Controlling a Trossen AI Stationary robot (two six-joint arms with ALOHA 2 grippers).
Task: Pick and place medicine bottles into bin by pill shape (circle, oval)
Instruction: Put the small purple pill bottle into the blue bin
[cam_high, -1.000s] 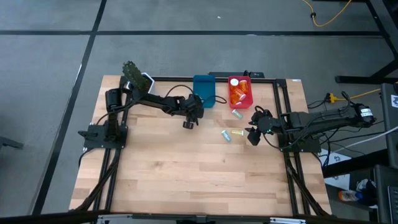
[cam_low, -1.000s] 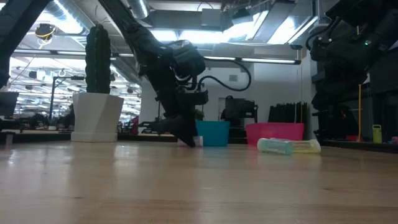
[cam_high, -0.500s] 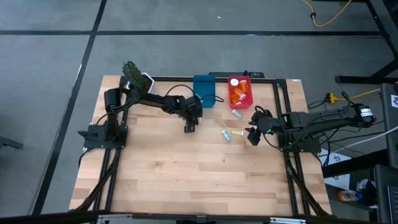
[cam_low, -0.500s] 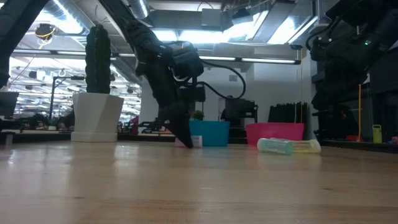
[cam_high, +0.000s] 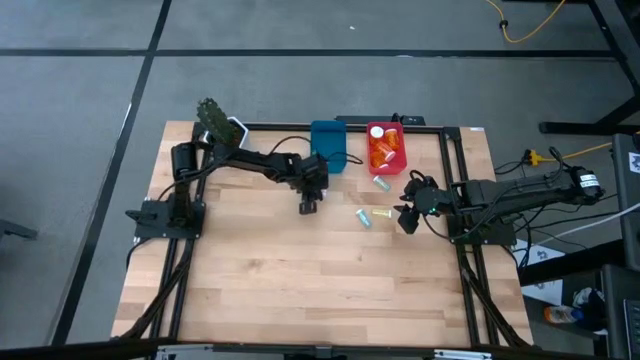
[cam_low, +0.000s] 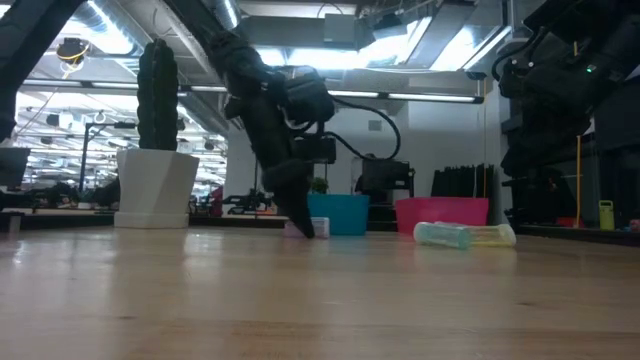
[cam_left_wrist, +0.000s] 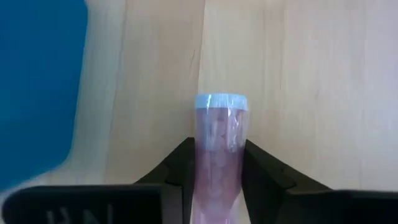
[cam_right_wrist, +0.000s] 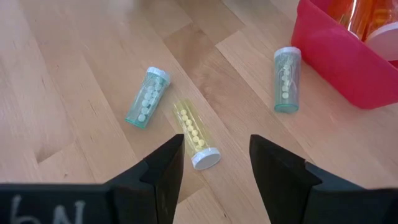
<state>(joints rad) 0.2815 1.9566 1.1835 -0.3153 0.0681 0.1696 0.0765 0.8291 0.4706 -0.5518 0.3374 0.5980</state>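
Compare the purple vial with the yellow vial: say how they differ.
The purple vial sits between the left claw's fingers; the yellow vial lies free on the table, ahead of the open right claw. The purple one is alone near the blue bin; the yellow one lies beside a teal vial. Both are slim and capped.

Light wood table, blue bin, red bin, 3 loose vials, white plant pot

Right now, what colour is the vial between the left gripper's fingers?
Purple, with a pale blue cap; the vial shows best in the left wrist view.
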